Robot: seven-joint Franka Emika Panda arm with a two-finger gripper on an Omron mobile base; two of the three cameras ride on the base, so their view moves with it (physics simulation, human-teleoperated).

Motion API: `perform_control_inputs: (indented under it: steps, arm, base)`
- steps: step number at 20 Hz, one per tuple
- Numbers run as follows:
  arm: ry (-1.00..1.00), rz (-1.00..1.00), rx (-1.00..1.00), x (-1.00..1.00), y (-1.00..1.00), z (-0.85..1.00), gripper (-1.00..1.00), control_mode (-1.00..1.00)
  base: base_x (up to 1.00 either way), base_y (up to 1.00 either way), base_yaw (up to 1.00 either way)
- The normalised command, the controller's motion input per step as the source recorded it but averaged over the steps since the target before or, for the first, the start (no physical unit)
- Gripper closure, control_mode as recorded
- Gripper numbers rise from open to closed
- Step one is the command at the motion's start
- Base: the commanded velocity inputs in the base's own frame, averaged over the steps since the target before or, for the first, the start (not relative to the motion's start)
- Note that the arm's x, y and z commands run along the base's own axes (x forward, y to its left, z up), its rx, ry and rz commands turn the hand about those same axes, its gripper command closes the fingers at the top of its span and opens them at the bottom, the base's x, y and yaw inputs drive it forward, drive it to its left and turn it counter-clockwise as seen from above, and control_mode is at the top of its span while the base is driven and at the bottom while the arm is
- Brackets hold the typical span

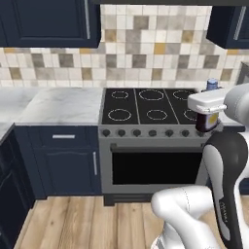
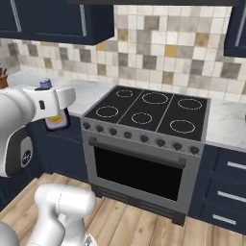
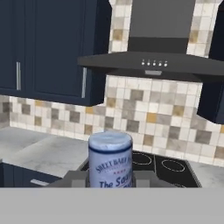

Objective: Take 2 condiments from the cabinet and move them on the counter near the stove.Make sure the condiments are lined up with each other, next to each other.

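Observation:
My gripper (image 3: 110, 178) is shut on the shorter dark red-brown bottle (image 3: 110, 159), which has a blue cap and a pale label. It is held upright in the air in front of the stove (image 1: 151, 104), at about cooktop height. In the left base view the bottle (image 1: 206, 121) hangs under my hand by the stove's right front corner. In the right base view the bottle (image 2: 56, 120) is left of the stove (image 2: 149, 110). The white marble counter (image 1: 53, 104) runs on both sides of the cooktop. The tall oil bottle and the open shelf are out of view.
A dark range hood (image 3: 162, 61) hangs over the cooktop. Navy door cabinets (image 1: 48, 22) with silver handles flank it above the tiled wall. Navy base cabinets (image 1: 68, 160) and drawers (image 2: 226, 187) stand under the counter. A brown item (image 2: 3, 77) sits at the far left.

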Motion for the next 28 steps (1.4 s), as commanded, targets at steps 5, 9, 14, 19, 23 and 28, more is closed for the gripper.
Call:
perform_control_inputs:
  steps: [5, 9, 14, 19, 23, 28]
  arm:
    - [0.0, 0.0, 0.0, 0.0, 0.0, 0.0, 1.0, 1.0]
    - [0.0, 0.0, 0.0, 0.0, 0.0, 0.0, 1.0, 1.0]
    - [0.0, 0.0, 0.0, 0.0, 0.0, 0.0, 1.0, 1.0]
    - [0.0, 0.0, 0.0, 0.0, 0.0, 0.0, 1.0, 1.0]
    - [0.0, 0.0, 0.0, 0.0, 0.0, 0.0, 1.0, 1.0]
    - [0.0, 0.0, 0.0, 0.0, 0.0, 0.0, 1.0, 1.0]
  base:
    - [0.18, -0.39, -0.1]
    - [0.42, -0.38, -0.1]
    - [0.63, -0.39, -0.08]
    - [0.58, -0.45, -0.08]
    - [0.45, -0.51, -0.1]
    - [0.46, -0.55, -0.11]
